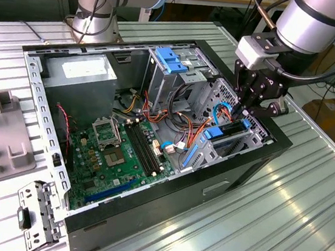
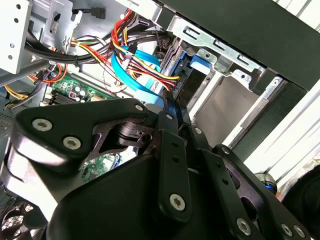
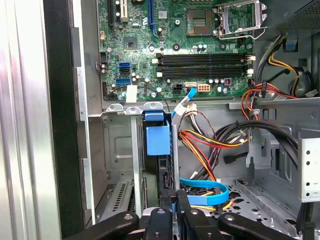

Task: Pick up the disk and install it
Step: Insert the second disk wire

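Two fingers of my claw are drawn close together, pinched on the upper edge of the disk, and it stands on edge in the drive cage at the corner of the computer case towards the exterior view's right. Print first: the power supply at the far end carries a white sticker, and its writing is too small for me to read. In the first wrist view the disk shows as a dark slab with its blue rail tab above it, set between the cage's metal uprights, my claw on its near edge. Room is tight. A flat blue cable curls just beside my fingers, and a bundle of red, yellow and orange wires crowds the same side. On the other side the black case wall runs close to the cage. In the second wrist view my claw points down along the disk, with the blue cable near. The motherboard lies open and flat, well apart from me. A light-blue bracket sits at the far cage. My arm comes in from the exterior view's upper right, wrist tipped steeply down over the case rim above the slatted metal table.
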